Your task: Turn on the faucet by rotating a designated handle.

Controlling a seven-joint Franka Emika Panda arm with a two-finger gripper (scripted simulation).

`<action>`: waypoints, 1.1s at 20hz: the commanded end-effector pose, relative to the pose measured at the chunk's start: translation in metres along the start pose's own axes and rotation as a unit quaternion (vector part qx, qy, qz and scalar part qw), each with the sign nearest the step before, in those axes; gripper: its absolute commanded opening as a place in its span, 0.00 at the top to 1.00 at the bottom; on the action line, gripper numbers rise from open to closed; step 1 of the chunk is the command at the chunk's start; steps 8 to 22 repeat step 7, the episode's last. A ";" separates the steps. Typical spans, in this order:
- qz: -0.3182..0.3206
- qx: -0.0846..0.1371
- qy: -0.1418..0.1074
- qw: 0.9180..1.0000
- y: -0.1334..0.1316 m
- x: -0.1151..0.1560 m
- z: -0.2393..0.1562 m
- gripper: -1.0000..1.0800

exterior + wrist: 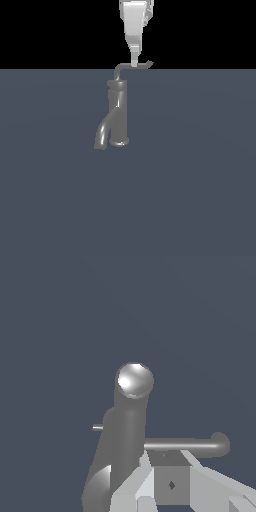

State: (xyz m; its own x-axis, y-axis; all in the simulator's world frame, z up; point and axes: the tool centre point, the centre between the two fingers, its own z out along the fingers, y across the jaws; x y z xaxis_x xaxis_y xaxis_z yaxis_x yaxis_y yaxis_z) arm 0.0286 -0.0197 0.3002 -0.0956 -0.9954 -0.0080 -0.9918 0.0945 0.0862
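Seen from above, the gripper (167, 483) is sitting against the handle (187, 444) beside the faucet (131, 406).

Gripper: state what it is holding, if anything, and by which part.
Cannot be told. The gripper meets the handle partway along its horizontal rod above the faucet, but neither view shows a closed grasp.

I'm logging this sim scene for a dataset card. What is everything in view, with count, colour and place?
faucet: one, glossy grey, upright on the surface near the middle of the exterior view, spout curving down toward that view's left.
handle: one, thin grey rod, atop the faucet, running toward the exterior view's right, small upturned tip.
surface: one, flat slate blue, under the faucet.
gripper: one, white and light grey, coming down from above, its tip at the handle's rod; whether the fingers are closed is unclear.
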 end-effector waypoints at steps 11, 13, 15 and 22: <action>0.025 0.043 0.003 0.999 -0.055 0.036 -0.004 1.00; 0.025 0.043 0.003 0.999 -0.055 0.036 -0.004 1.00; 0.025 0.043 0.003 0.999 -0.055 0.036 -0.004 1.00; 0.025 0.043 0.003 0.999 -0.055 0.036 -0.004 1.00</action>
